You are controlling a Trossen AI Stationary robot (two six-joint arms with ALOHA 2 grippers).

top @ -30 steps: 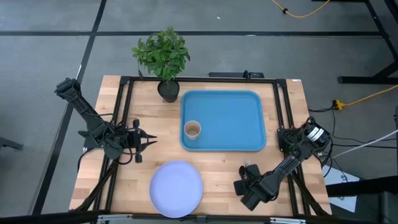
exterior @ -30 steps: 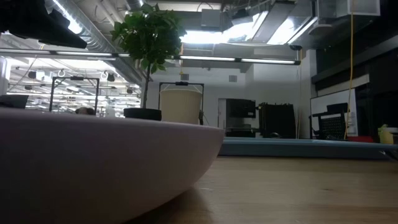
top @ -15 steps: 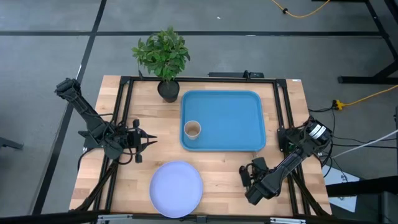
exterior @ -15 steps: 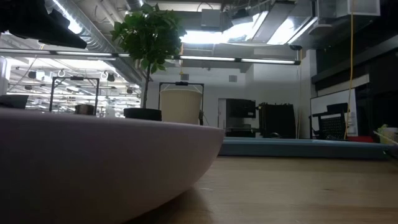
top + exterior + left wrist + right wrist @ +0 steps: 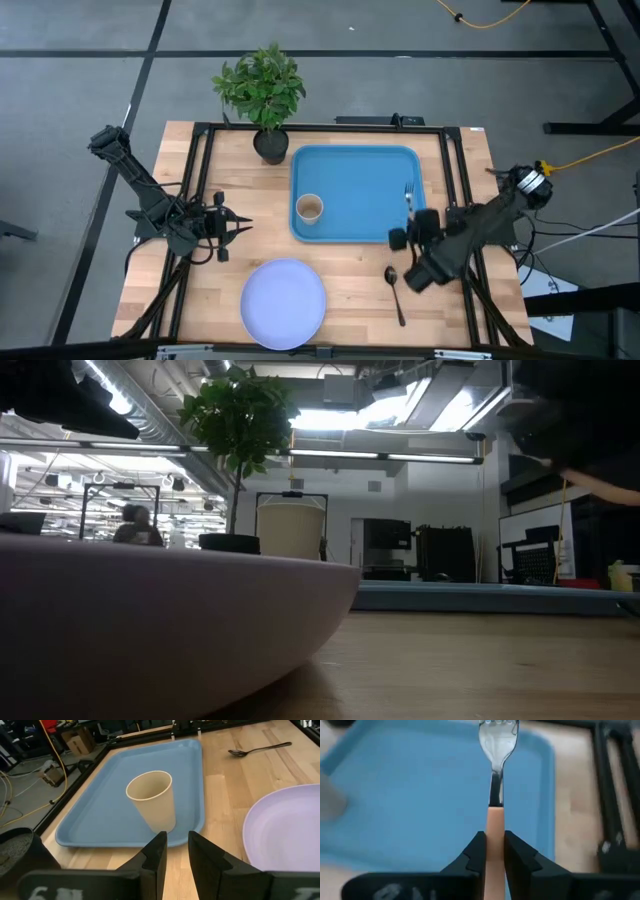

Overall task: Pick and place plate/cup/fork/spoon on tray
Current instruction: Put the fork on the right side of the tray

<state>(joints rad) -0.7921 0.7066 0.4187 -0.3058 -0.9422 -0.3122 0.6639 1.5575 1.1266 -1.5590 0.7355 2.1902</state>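
The blue tray [image 5: 365, 225] lies at the table's far middle, with the tan cup [image 5: 310, 208] upright on its left part; the cup also shows in the left wrist view [image 5: 152, 800]. The pale plate [image 5: 284, 303] lies flat near the front edge. The spoon [image 5: 395, 293] lies on the wood to the right of the plate. My right gripper [image 5: 410, 225] is at the tray's right near corner, shut on a fork [image 5: 408, 193] with a pinkish handle. My left gripper [image 5: 240, 226] is partly open and empty at the table's left, pointing at the cup. My right gripper pinches the fork's pinkish handle [image 5: 495, 827] between its two fingers. The fork runs on past the fingertips in line with them. Its metal head [image 5: 498, 740] points toward the table's far edge, over the tray's right part.
A potted plant [image 5: 268, 140] stands at the far edge, just left of the tray. Dark frame rails [image 5: 200, 180] run along the table's left, right and far sides. A person [image 5: 135, 525] shows in the room behind. Bare wood lies between plate and tray.
My right gripper has risen from the wood near the front right and gone toward the far edge, carrying the fork to the tray's right part. The spoon, hidden under the gripper before, now shows lying on the table. The left arm has kept still.
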